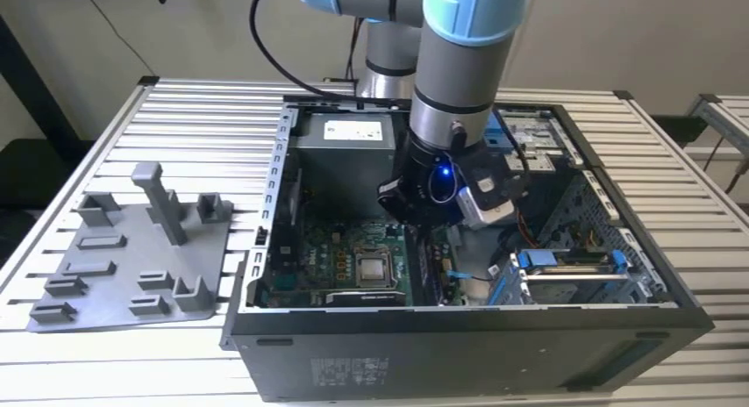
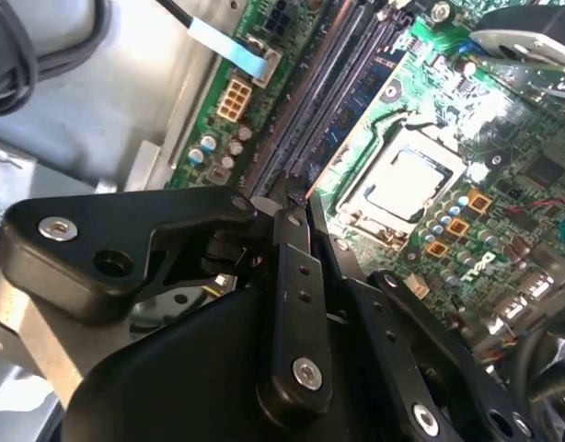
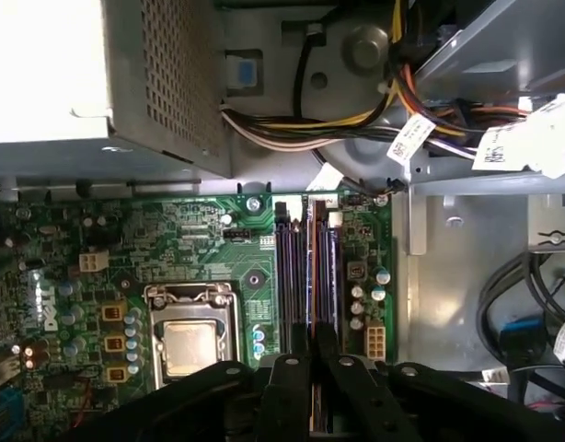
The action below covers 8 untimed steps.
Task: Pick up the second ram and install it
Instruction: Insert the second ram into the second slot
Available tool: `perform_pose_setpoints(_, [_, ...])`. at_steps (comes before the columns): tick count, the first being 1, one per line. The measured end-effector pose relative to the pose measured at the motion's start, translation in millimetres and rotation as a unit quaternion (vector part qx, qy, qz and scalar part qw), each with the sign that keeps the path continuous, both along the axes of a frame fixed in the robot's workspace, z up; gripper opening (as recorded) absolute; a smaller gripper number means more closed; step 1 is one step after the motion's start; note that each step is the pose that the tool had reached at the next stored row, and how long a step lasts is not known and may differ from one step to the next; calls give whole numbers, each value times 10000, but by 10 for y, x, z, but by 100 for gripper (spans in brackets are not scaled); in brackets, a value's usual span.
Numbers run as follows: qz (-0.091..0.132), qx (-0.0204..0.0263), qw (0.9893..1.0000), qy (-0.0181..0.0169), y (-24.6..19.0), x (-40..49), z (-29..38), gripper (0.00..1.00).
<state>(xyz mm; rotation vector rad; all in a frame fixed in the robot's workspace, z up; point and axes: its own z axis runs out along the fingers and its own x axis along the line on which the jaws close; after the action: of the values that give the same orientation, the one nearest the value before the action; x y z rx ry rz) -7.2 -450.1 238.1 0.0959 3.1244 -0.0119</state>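
My gripper [image 1: 424, 216] is down inside the open computer case, over the memory slots [image 3: 292, 276] beside the processor socket [image 3: 190, 345]. In the first wrist view the second ram [image 3: 316, 267] shows edge-on as a thin brownish strip. It stands along the slots and runs in between my black fingers [image 3: 289, 378]. The gripper [image 3: 312, 357] is shut on the strip's middle. In the second wrist view the fingertips [image 2: 294, 216] sit pressed close together over the middle of the dark slots [image 2: 328, 92].
The power supply [image 1: 351, 144] and its cable bundle [image 3: 356, 115] sit behind the slots. A drive cage with blue clips [image 1: 567, 267] stands at the exterior view's right. A grey fixture plate [image 1: 129, 258] lies on the slatted table outside the case, at the exterior view's left.
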Motion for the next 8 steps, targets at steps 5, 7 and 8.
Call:
perform_pose_setpoints(5, [71,0,10000,0,-13,-13,-60,14])
perform_pose_setpoints(7, [96,0,10000,0,-28,-13,-66,14])
perform_pose_setpoints(8, [103,0,9999,0,-35,-14,-68,14])
